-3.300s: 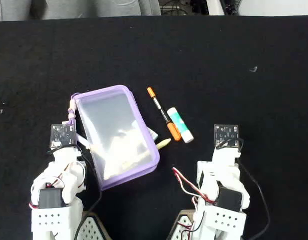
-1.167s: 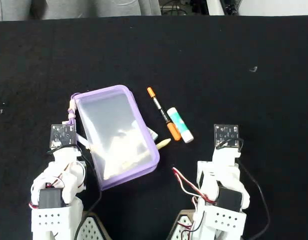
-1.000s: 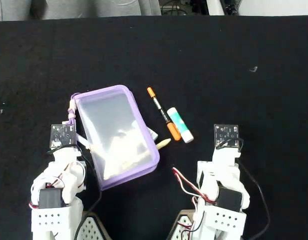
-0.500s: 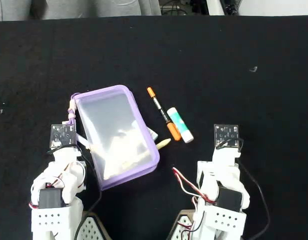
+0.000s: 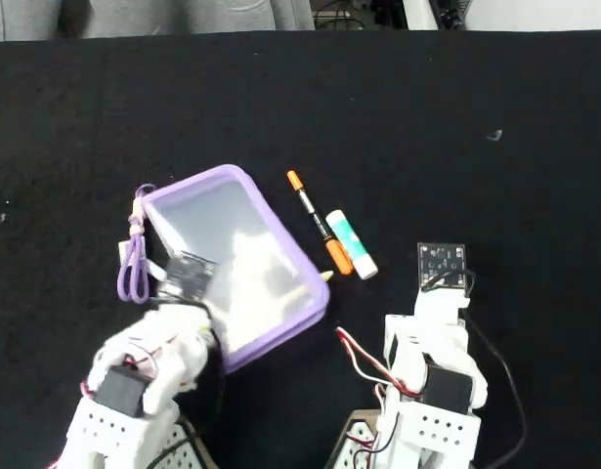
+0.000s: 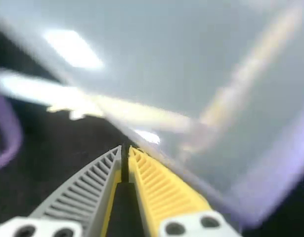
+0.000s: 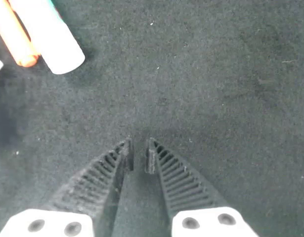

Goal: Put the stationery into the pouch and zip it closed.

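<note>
Against the left edge of the pouch [image 5: 243,256], the left hand [image 6: 125,149], closed, has swung in, shoving it toward the orange pen [image 5: 317,222].

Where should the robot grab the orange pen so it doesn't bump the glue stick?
Probably best to take the orange pen at its thin far half, from above, gripping across the barrel. It lies flat and slanted, and the glue stick crowds its fat near end.
</note>
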Robot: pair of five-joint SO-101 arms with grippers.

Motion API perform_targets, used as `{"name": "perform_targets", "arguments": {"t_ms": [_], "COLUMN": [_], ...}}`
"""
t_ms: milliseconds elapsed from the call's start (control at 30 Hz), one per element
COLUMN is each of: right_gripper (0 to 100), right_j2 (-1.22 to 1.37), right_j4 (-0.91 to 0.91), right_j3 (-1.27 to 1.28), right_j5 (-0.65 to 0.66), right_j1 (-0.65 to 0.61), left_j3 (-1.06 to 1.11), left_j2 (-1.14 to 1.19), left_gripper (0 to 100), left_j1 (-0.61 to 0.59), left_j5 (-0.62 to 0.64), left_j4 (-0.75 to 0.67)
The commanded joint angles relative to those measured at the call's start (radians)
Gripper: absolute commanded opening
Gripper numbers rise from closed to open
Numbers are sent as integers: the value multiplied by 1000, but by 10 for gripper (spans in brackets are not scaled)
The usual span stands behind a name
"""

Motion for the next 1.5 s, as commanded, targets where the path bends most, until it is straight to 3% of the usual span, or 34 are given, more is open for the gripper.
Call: {"name": "perform_targets", "arguments": {"t_ms": [0, 133, 267, 667, 867, 1100, 1467], "right_gripper": [54, 54, 54, 54, 54, 54, 54], "right_j2": [-87, -87, -87, -87, -87, -87, -87], "right_j4": [3, 3, 3, 3, 3, 3, 3], "right_j3": [-2, -2, -2, -2, -2, -2, -2], "right_j5": [-9, -9, -9, -9, -9, -9, -9], "right_j1": [14, 14, 14, 14, 14, 14, 14], "left_j3": [24, 24, 24, 24, -5, -8, 24], "left_j2": [-6, -6, -6, -6, -6, -6, -6], "left_gripper": [33, 33, 32, 31, 33, 33, 33], "left_j1": [199, 394, 478, 444, 217, -150, -926], "left_j5": [3, -8, -43, -48, -48, -48, -49], "left_j4": [-2, -8, -8, 14, 28, 28, 15]}}
